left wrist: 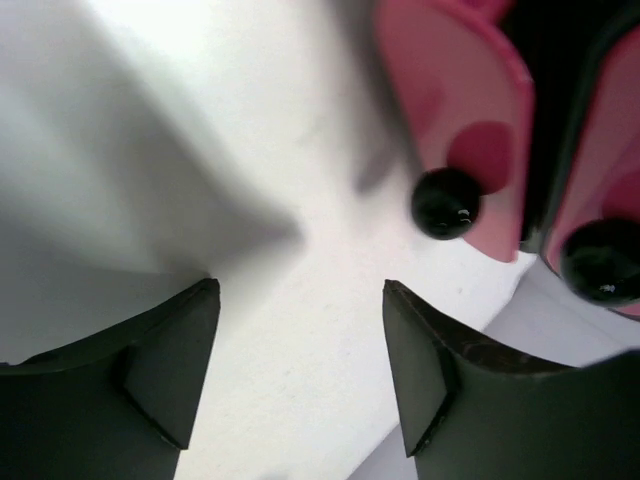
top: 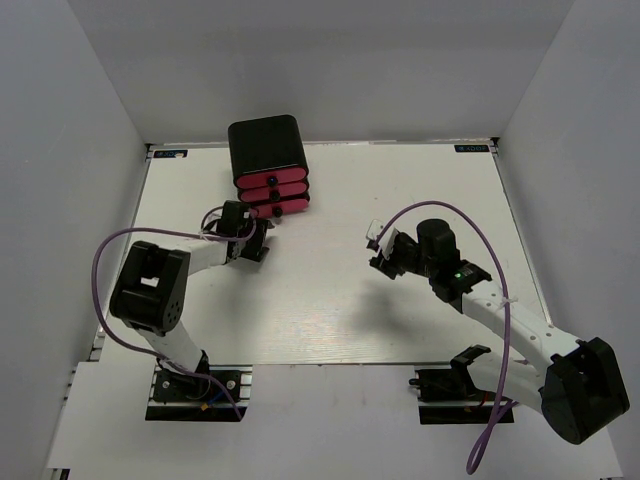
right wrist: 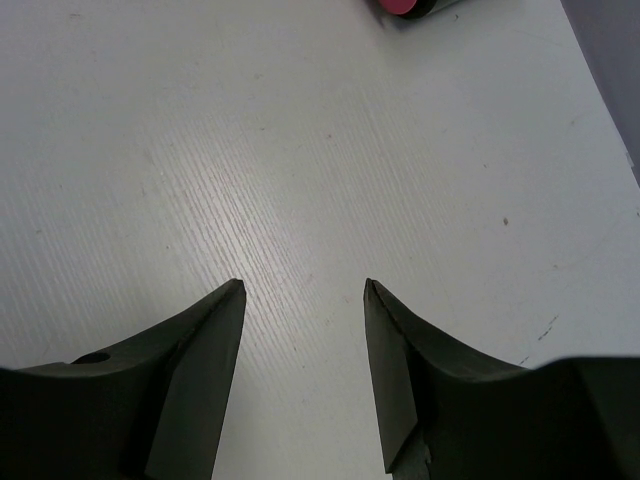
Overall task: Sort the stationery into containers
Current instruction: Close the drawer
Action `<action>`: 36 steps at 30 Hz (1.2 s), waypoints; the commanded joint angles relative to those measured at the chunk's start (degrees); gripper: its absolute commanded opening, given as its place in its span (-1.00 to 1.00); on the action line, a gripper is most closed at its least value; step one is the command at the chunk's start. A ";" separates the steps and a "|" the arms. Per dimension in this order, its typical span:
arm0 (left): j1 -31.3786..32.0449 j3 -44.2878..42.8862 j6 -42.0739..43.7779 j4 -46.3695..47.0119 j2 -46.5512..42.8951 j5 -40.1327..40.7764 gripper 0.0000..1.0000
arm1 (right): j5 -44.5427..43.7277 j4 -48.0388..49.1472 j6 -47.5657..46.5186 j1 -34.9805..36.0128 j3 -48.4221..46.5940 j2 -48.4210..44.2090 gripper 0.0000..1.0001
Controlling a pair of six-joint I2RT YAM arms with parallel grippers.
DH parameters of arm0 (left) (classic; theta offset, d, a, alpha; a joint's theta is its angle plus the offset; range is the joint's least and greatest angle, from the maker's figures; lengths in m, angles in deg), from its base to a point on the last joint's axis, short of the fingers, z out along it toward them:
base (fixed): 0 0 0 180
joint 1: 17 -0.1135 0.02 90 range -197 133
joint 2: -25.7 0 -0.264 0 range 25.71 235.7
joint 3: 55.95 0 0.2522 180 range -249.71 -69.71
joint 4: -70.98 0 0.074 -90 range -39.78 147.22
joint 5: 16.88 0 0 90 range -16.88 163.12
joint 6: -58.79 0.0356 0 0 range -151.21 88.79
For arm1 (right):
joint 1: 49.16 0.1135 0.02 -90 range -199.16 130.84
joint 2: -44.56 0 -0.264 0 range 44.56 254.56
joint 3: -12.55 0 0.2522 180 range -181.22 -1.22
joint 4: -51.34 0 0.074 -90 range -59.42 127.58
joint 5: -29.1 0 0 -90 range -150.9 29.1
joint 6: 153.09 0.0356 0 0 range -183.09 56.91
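The containers are three pink drawers (top: 272, 195) with black round knobs, stacked in a black box (top: 265, 143) at the back of the table. No stationery shows in any view. My left gripper (top: 260, 236) hovers just in front of the lowest drawer, open, with only bare table between its fingers. In the left wrist view, two pink drawer fronts (left wrist: 470, 100) and two black knobs (left wrist: 445, 203) sit up and to the right of the left gripper (left wrist: 300, 290). My right gripper (top: 383, 255) is open and empty over the table's middle; the right wrist view shows this gripper (right wrist: 305, 285) above bare board.
The white table (top: 330, 310) is closed in by grey walls on the left, back and right. A purple cable loops over each arm. A pink corner of the drawers (right wrist: 405, 6) peeks in at the top of the right wrist view.
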 commanded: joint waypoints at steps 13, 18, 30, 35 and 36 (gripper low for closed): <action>0.01 -11.09 -4.53 -25.77 6.17 14.39 0.66 | 0.39 0.11 -0.34 -0.44 -0.55 -0.68 0.14; 0.01 -14.25 -4.53 -24.97 8.89 14.39 0.71 | -0.13 -0.42 -0.69 -0.35 -0.37 -1.38 0.14; -0.52 -6.71 -4.53 -15.59 4.78 16.85 0.84 | 0.48 -0.33 -0.60 -0.71 -0.02 -1.12 0.14; -0.52 -3.62 -4.53 -10.39 4.15 16.32 0.86 | 0.48 -0.42 -0.69 -0.79 -0.20 -1.03 0.14; -0.52 -3.62 -4.53 -9.08 4.15 15.71 0.86 | 0.48 -0.60 -0.69 -0.97 -0.37 -1.21 0.14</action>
